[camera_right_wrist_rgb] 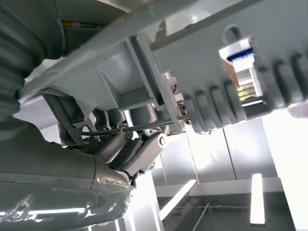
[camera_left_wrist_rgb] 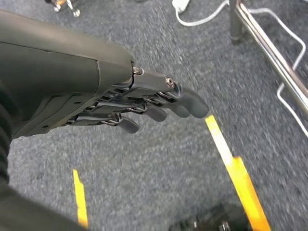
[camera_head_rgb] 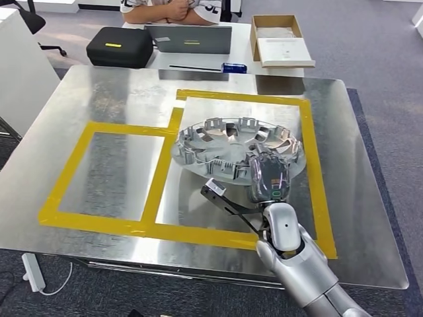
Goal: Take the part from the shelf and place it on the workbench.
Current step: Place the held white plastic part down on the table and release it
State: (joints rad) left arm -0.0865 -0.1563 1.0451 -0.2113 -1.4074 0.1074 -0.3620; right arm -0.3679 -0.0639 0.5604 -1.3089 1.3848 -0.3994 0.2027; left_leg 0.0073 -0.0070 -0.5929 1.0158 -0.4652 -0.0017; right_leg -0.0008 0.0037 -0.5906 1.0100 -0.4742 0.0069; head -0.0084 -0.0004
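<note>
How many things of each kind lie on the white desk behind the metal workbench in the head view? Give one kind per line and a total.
Black case: 1
Laptop: 1
Cardboard box: 1
Blue-ended marker: 1
Total: 4

Round silver-grey wheel-cover part point(camera_head_rgb: 234, 148): moulded, satin sheen. Workbench point(camera_head_rgb: 100, 99): brushed sheet metal, reflective, marked with glossy yellow tape point(camera_head_rgb: 159, 173). Floor point(camera_left_wrist_rgb: 152, 178): rough grey carpet. Left hand point(camera_left_wrist_rgb: 145, 103): matt dark plastic. Brown box point(camera_head_rgb: 275, 36): cardboard.
</note>
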